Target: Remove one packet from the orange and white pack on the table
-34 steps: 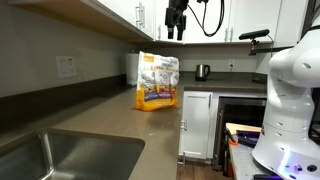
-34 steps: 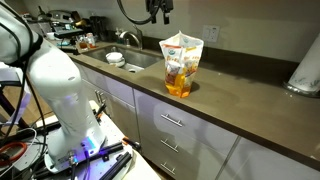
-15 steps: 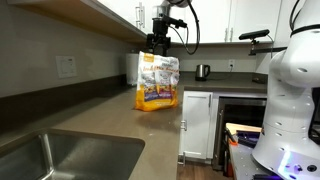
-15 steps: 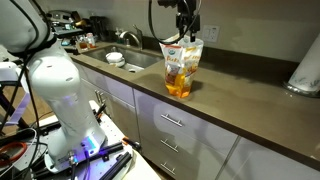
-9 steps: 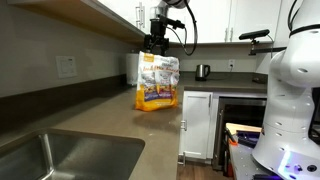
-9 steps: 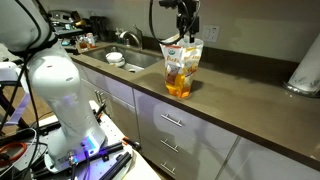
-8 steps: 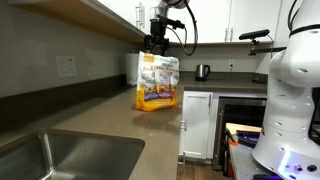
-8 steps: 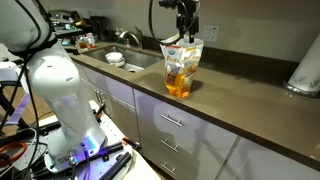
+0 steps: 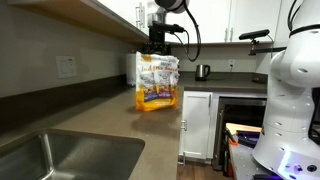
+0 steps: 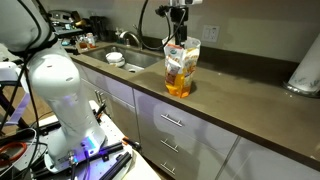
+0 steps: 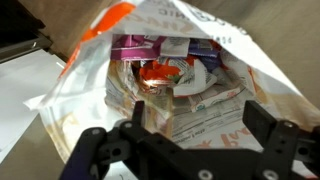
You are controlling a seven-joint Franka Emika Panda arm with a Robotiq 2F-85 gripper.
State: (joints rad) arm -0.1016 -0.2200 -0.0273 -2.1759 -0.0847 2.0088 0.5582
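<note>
The job is only at its opening stage: the gripper [image 9: 160,46] hangs right over the open mouth of the pack [image 9: 157,82], and no packet has been taken out yet. In the wrist view the gripper [image 11: 195,130] has its two fingers [image 11: 131,122] spread wide with nothing between them, both at the upper edge of the bag's opening and not yet down among the contents. The pack [image 10: 181,68] stands upright on the table [image 10: 250,112], near the front edge, well apart from the sink [image 10: 140,58] at one end. What is left, by my judgement, is nearly everything: go down into the opening, close on one packet, lift it clear and set it on the table [image 9: 110,120]. Counted: one pack, one gripper with two fingers, one sink, and one kettle [image 9: 203,71] further along the worktop. Inside the pack [image 11: 100,60] the packets [image 11: 165,74] lie jumbled together; several show, at least four, but they overlap too much for an exact count
</note>
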